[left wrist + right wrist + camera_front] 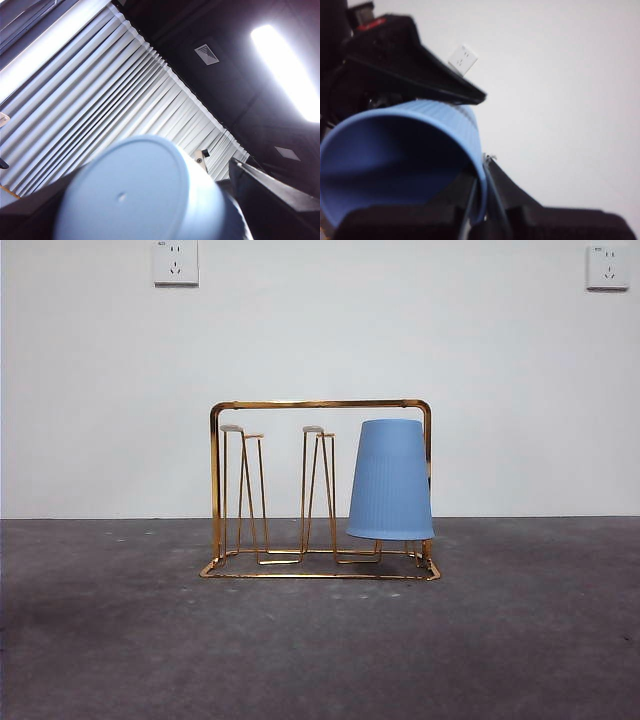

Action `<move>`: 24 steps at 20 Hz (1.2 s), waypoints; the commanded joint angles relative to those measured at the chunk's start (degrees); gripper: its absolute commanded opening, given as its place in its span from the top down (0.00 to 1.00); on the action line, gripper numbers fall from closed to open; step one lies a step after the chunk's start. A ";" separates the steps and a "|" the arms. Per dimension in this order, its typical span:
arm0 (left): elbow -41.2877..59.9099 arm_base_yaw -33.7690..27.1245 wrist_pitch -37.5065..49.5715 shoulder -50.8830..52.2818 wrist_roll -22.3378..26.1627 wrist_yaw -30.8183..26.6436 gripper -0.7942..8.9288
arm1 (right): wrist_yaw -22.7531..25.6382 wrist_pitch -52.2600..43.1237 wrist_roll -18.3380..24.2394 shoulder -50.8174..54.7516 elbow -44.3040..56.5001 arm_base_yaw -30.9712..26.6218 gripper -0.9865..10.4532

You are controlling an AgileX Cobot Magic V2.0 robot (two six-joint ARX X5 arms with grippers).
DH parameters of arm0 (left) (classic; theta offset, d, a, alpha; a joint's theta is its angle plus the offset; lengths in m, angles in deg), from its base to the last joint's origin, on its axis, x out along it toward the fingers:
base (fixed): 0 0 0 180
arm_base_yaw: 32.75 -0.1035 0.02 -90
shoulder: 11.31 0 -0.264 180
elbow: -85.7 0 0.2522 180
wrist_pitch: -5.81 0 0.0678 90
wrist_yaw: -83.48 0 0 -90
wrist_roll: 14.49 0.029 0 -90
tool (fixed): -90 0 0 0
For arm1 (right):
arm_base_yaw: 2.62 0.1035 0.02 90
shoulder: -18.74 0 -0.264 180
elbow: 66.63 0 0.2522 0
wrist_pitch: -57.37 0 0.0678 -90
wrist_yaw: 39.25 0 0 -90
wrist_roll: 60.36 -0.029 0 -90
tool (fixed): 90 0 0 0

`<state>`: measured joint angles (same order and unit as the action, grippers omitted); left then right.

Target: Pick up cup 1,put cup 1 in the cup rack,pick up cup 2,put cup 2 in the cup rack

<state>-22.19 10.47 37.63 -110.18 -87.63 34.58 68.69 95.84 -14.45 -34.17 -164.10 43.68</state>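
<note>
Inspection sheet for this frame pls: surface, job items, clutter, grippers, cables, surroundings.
Surface: table, dark grey, mottled.
Job's things: cup rack, gold wire, upright; racked cup, blue, upside down at one end of the rack, slightly tilted.
Clutter: nothing seen.
Grippers: left gripper shut on a pale blue cup, base showing; right gripper shut on the rim of a blue cup; cannot tell whether it is the same cup. Neither shows in the front view.
Cables: nothing seen.
Surroundings: white wall, two sockets; blinds and ceiling light overhead.
</note>
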 commanded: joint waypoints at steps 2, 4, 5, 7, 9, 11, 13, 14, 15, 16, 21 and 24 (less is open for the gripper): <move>-0.33 0.57 2.84 0.37 -0.35 1.88 0.47 | 6.25 -0.35 0.44 -2.47 1.11 -0.15 0.93; -0.33 0.57 2.97 0.37 -0.35 2.25 0.47 | 9.31 -1.97 -0.96 -2.71 1.11 -0.22 0.93; -0.33 0.57 2.97 0.37 -0.33 2.25 0.47 | 9.70 -2.67 -0.98 -2.71 1.11 -0.22 0.93; -0.33 0.57 2.91 0.37 -0.31 2.19 0.47 | 10.45 -3.28 -1.03 -2.73 1.11 -0.20 0.93; -0.33 0.57 2.91 0.37 -0.28 2.16 0.55 | 10.38 -2.58 -1.42 -2.86 1.11 -0.20 0.92; -0.33 0.55 2.91 0.37 -0.07 2.16 0.64 | 10.38 -1.70 -2.49 -2.89 1.11 -0.20 0.92; -0.33 0.13 2.91 0.37 -0.09 2.21 0.64 | 10.40 -0.09 -3.19 -2.86 1.11 -0.20 0.92; -0.33 0.04 2.86 0.37 -0.09 2.21 0.64 | 10.40 1.05 -3.78 -2.86 1.11 -0.20 0.92; -0.33 0.02 2.67 0.37 0.02 2.25 0.67 | 10.43 2.29 -3.96 -2.86 1.11 -0.20 0.92; -0.33 0.04 2.29 0.37 0.57 2.36 0.74 | 10.43 3.50 -3.98 -2.86 1.11 -0.20 0.92; -0.33 -0.74 -1.16 0.37 3.30 4.35 0.93 | 10.69 6.38 -7.98 -2.71 1.07 -0.20 0.79; -0.33 -2.45 -1.97 0.79 4.85 5.18 0.92 | 13.22 8.85 -10.10 -2.21 1.01 -0.20 0.77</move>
<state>-22.15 8.17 34.07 -110.60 -83.43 39.11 80.07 104.58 -23.13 -36.77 -163.70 43.88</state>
